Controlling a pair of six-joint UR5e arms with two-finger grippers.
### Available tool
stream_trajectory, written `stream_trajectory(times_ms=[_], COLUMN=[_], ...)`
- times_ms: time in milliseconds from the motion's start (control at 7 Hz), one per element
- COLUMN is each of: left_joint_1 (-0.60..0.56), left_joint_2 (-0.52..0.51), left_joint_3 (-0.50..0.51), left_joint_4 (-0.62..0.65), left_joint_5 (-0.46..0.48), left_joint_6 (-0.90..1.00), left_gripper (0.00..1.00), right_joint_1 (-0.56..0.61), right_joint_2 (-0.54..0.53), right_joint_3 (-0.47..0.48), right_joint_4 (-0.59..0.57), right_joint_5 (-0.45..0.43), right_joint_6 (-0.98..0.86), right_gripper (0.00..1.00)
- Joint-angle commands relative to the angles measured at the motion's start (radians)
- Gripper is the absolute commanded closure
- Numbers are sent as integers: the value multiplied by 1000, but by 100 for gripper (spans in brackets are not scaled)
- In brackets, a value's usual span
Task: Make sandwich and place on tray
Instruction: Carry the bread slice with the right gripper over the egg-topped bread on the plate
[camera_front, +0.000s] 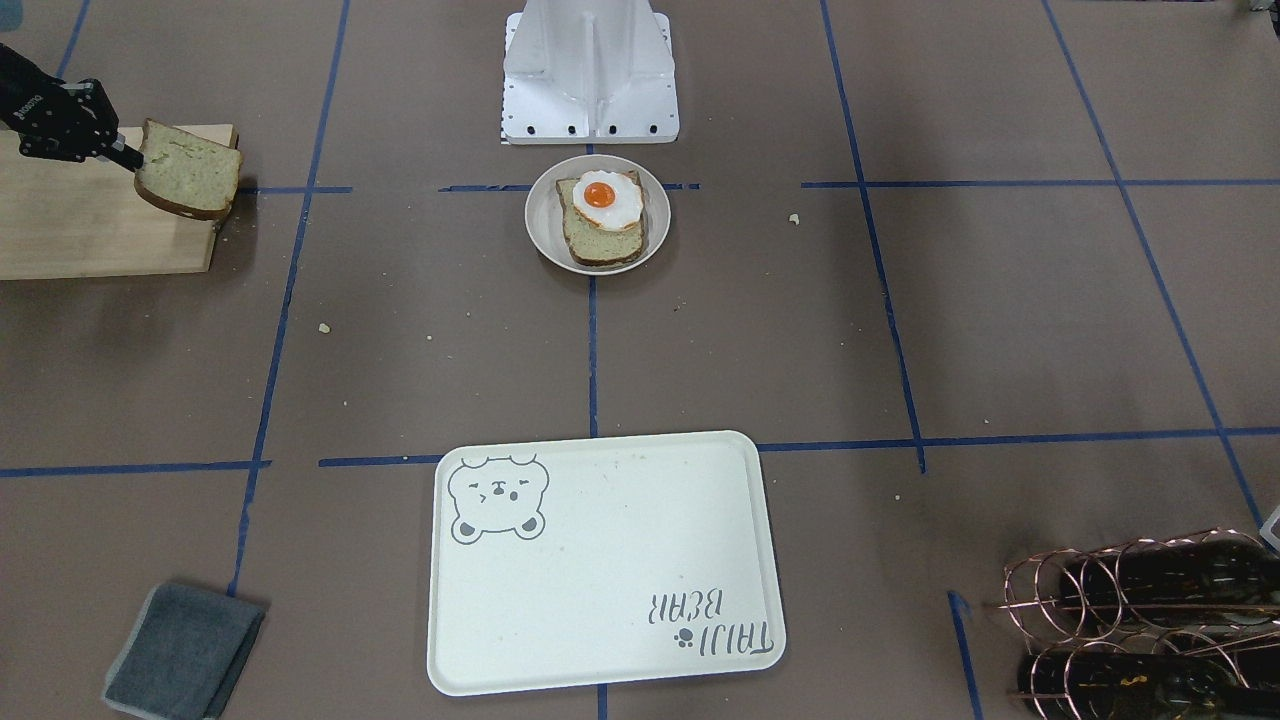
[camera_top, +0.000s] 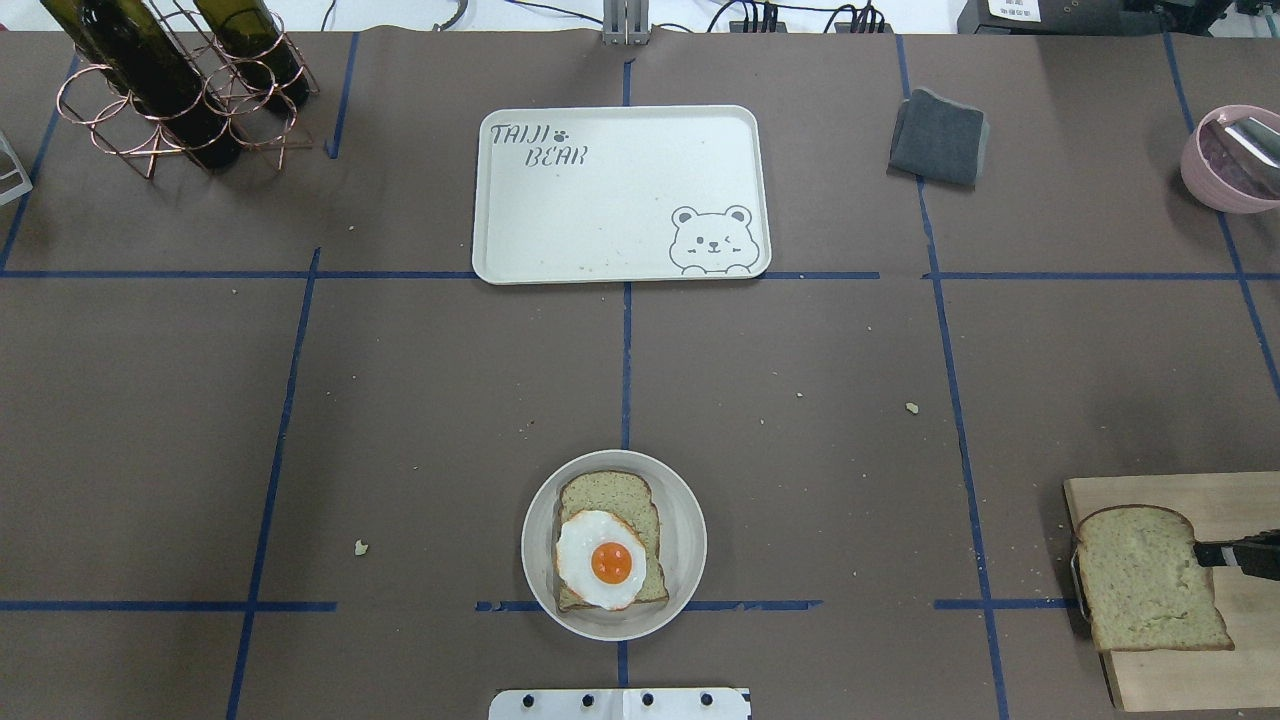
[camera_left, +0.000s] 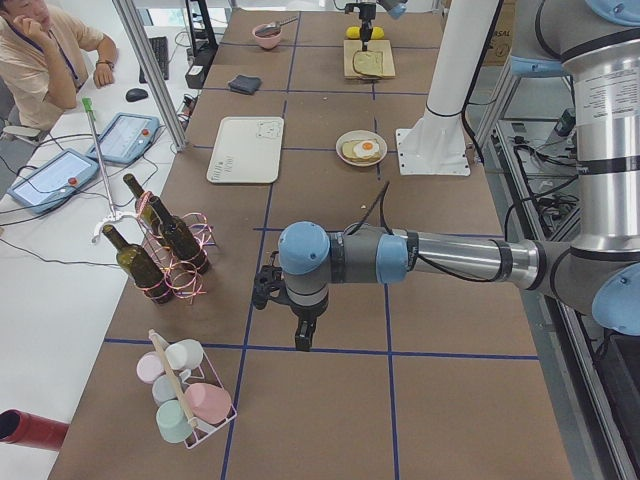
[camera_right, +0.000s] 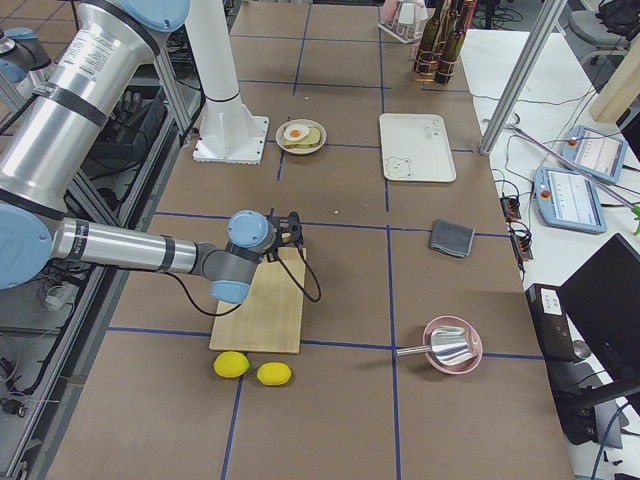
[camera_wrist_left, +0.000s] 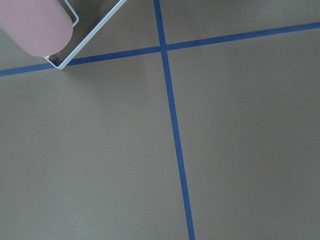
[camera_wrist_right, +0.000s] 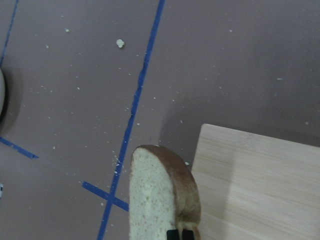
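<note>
One bread slice (camera_front: 603, 243) lies in the round pale dish (camera_front: 545, 235) with the fried egg (camera_front: 607, 199) on top. My right gripper (camera_front: 133, 157) is shut on the edge of the second bread slice (camera_front: 190, 172) and holds it tilted above the corner of the wooden cutting board (camera_front: 90, 230). The slice also shows in the overhead view (camera_top: 1145, 575) and edge-on in the right wrist view (camera_wrist_right: 157, 200). The cream bear tray (camera_front: 600, 570) lies bare. My left gripper (camera_left: 300, 335) hangs over bare table far from these; I cannot tell whether it is open.
A copper rack of wine bottles (camera_front: 1140, 620) and a folded grey cloth (camera_front: 183, 650) flank the tray. A pink bowl (camera_top: 1225, 160) sits far right. Two lemons (camera_right: 250, 368) lie beyond the board. A rack of mugs (camera_left: 185, 395) stands near the left arm. The robot base (camera_front: 590, 75) stands behind the dish.
</note>
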Motion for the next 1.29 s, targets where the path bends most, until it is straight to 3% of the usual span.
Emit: stream_trajectory(times_ms=[0,286,714,857,1143], left_joint_1=[0,0,0,0,0], left_joint_2=[-1,1,1,1,1], left_joint_3=[2,5,10,11,13], left_joint_4=[1,0,0,0,0], left_joint_5=[-1,-1,0,0,0], left_joint_6=[0,0,-2,0,-2], left_gripper=[0,0,0,0,0], right_joint_1=[-8,-61,-317,-412,-497], right_joint_2=[232,447,772,811,811], right_joint_3=[31,33,34,33,25], right_joint_4=[-146,-265,-507,-536,-543], right_joint_5=[37,8,-285,-382,-476], right_joint_6=[120,186,283,288,288], right_gripper=[100,100,100,100,100])
